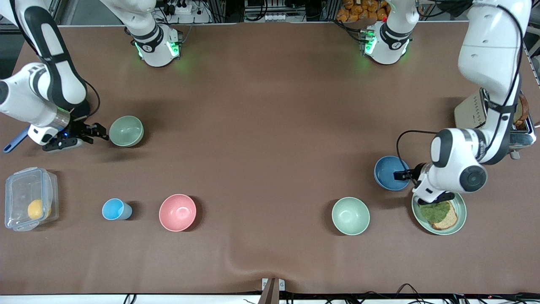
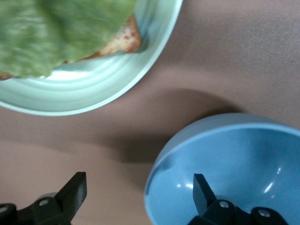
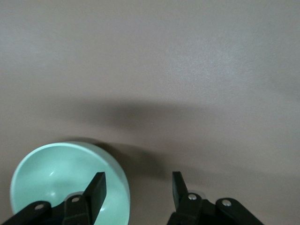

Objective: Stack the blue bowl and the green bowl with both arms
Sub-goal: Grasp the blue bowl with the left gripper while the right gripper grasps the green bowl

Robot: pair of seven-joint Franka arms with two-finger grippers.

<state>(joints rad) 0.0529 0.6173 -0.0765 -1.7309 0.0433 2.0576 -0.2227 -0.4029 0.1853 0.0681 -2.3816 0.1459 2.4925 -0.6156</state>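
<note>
We start at the right gripper (image 3: 137, 190): its fingers stand apart above and just short of the green bowl (image 3: 68, 180), neither finger inside the bowl yet, with a gap showing between them, so it is parted and not yet clamped. From the front view, this gripper (image 1: 103, 131) sits at the edge of the green bowl (image 1: 126, 131), toward the right arm's end of the desk (image 1: 270, 126). The bowl is round, plain, matte pale mint, standing upright.

The left gripper (image 2: 140, 194) is wide open, one finger inside the blue bowl (image 2: 234, 173) and the other outside over the desk, straddling the rim. The front view shows both fingers of that gripper (image 1: 404, 175) under the arm's wrist, and the left wrist view also shows the straddle. The blue bowl (image 1: 390, 172) is round, matte mid-blue, upright, toward the left arm's end.

Taking the blue bowl as our landmark: just beside it, nearer the front camera, is a green plate (image 1: 460, 219) with bread and a leaf; a second mint bowl (image 1: 350, 215) lies near it, also nearer the camera. Well away, toward the right arm's end, stand a pink bowl (image 1: 177, 212), a light-blue cup (image 1: 115, 209) and a clear lidded box (image 1: 29, 198).
</note>
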